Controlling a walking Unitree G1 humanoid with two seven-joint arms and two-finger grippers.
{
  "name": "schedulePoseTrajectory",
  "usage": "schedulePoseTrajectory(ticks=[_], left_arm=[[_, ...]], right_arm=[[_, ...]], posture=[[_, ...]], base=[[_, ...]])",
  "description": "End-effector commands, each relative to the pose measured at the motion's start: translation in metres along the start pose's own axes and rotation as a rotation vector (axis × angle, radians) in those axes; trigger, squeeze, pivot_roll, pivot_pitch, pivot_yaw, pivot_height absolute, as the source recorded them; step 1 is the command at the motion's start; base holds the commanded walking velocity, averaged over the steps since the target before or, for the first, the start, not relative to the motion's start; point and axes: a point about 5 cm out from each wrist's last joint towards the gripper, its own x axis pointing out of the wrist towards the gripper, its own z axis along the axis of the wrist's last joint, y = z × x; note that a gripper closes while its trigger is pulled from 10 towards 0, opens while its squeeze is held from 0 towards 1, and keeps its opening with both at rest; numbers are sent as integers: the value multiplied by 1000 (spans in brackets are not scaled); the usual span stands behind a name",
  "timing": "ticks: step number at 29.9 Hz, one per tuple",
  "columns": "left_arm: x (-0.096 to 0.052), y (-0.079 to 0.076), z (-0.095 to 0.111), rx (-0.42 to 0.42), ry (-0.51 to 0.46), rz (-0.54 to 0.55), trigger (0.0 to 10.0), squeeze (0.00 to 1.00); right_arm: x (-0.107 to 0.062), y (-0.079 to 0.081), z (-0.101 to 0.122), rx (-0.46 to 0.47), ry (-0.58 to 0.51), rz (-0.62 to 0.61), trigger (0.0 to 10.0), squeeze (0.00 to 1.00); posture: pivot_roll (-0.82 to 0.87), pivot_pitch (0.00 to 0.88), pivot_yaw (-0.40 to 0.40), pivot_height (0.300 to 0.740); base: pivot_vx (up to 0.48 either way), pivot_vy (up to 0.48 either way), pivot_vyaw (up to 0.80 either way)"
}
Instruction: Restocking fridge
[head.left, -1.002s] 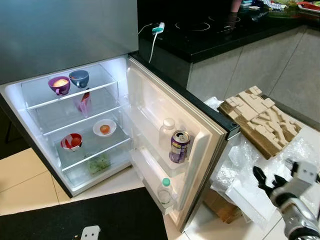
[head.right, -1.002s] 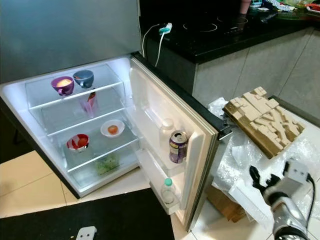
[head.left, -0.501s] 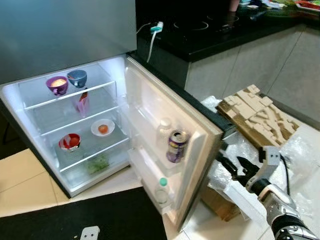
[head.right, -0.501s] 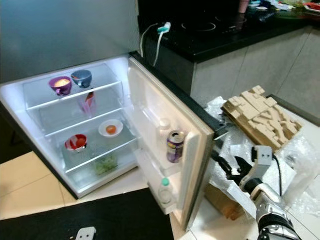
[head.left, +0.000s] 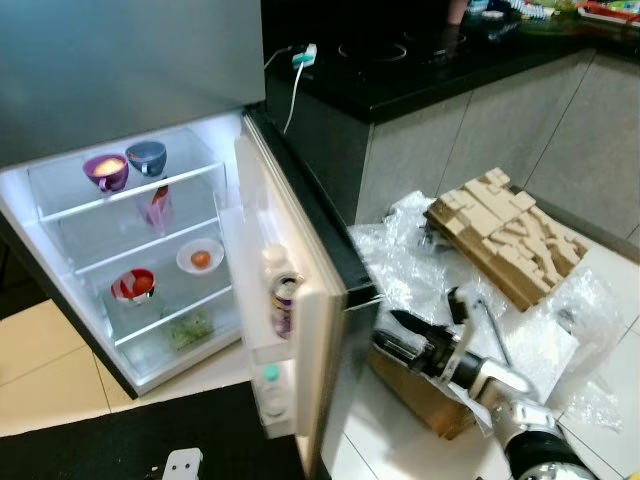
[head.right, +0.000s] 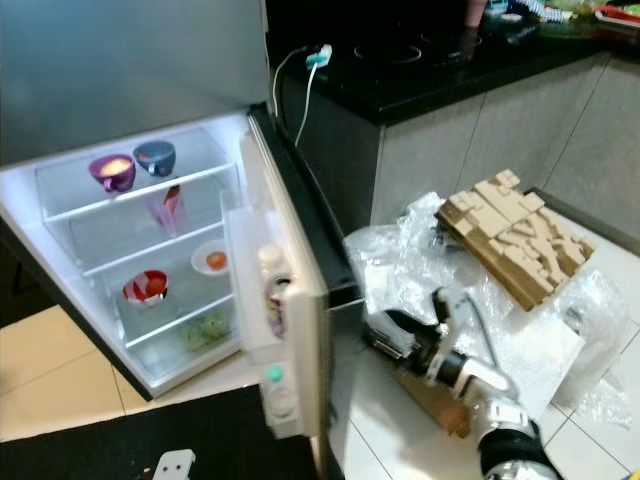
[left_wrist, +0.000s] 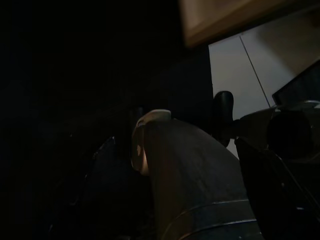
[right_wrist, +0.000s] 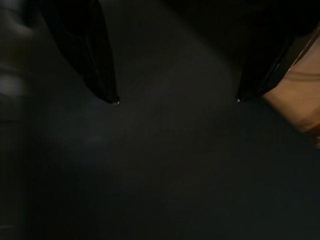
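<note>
The fridge door (head.left: 318, 330) stands half shut, and I see it nearly edge-on. Its racks hold a purple can (head.left: 284, 305), a white-capped bottle (head.left: 274, 262) and a green-capped bottle (head.left: 271, 385). My right gripper (head.left: 388, 332) is open, its black fingertips (right_wrist: 114, 100) set wide apart against the door's dark outer face. On the lit shelves are a purple bowl (head.left: 105, 170), a blue bowl (head.left: 146, 156), a pink cup (head.left: 158, 208), a white plate (head.left: 200, 257) and a red-and-white bowl (head.left: 133, 285). The left wrist view is very dark.
Crumpled clear plastic (head.left: 420, 270) and a slab of pale wooden blocks (head.left: 505, 235) lie on the floor to the right. A cardboard box (head.left: 430, 405) sits under my right arm. A black counter (head.left: 420, 60) with a hanging charger cable (head.left: 290, 90) stands behind. A black mat (head.left: 130, 440) lies below the fridge.
The fridge door has swung a long way toward shut. My right gripper has moved left from over the plastic to the door's outer face.
</note>
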Motion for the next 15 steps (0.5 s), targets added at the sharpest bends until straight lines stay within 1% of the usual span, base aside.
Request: schedulePoseTrajectory(ticks=[1,3,5,6,7,8,9,10,12,14,15], left_arm=[[-2,3,-6,7,23,8,10000,0],[-2,3,-6,7,23,8,10000,0],[-2,2,-7,11,29,5,10000,0],[-2,2,-7,11,29,5,10000,0],[-2,1,-7,12,30,4,10000,0],[-1,1,-8,12,30,3,10000,0],[-1,0,-8,12,30,3,10000,0],[-1,0,-8,12,30,3,10000,0],[-1,-1,-8,11,31,0,10000,0],[-1,-2,-8,12,32,-3,10000,0],[-1,-2,-8,13,33,-4,10000,0]], right_arm=[[8,12,4,4,-3,109,10000,0],[8,12,4,4,-3,109,10000,0],[8,-2,-5,-21,36,-42,10000,0],[8,-2,-5,-21,36,-42,10000,0],[4,-10,-8,-54,56,-137,10000,0],[-1,-18,-12,-43,63,-220,10000,0],[-5,-21,-13,-29,66,-261,10000,0],[-5,-21,-13,-29,66,-261,10000,0],[-15,-27,-23,-29,128,-367,10000,0],[-25,-28,-35,-10,198,-437,10000,0],[-28,-28,-39,0,215,-453,10000,0]], posture=[[48,0,-14,740],[48,0,-14,740],[45,0,-15,740],[45,0,-15,740],[44,0,-19,740],[44,0,-19,740],[44,0,-19,740],[44,0,-19,740],[44,0,-19,740],[44,0,-24,740],[44,0,-24,740]], base=[[0,0,0],[0,0,0],[0,0,0],[0,0,0],[0,0,0],[0,0,0],[0,0,0],[0,0,0],[0,0,0],[0,0,0],[0,0,0]])
